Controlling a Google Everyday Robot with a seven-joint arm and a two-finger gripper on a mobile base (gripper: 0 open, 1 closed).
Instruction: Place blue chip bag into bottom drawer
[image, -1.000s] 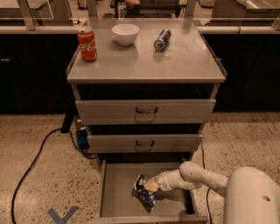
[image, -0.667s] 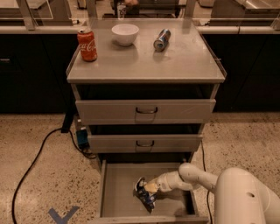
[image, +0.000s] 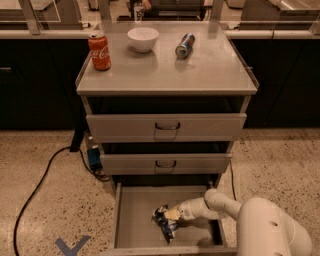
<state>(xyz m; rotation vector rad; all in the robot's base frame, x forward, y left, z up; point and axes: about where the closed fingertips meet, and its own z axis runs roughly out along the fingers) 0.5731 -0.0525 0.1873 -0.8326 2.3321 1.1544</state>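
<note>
Bottom drawer (image: 134, 212) floor: gripper (image: 173, 214) at crumpled, shiny blue chip bag (image: 166, 226).

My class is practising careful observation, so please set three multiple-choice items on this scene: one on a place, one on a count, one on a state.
1. Where is the blue chip bag?
A) in the middle drawer
B) in the open bottom drawer
C) on the speckled floor

2. How many things are on the cabinet top?
A) one
B) two
C) three

3. How is the blue-silver can placed?
A) lying on its side
B) standing upright
C) hanging over the edge

Answers:
1 B: the bag lies on the drawer's grey floor, with the gripper right at it inside the drawer.
2 C: a red can, a white bowl and the blue-silver can are there.
3 A: its long side rests along the top, unlike the upright red can.
</note>
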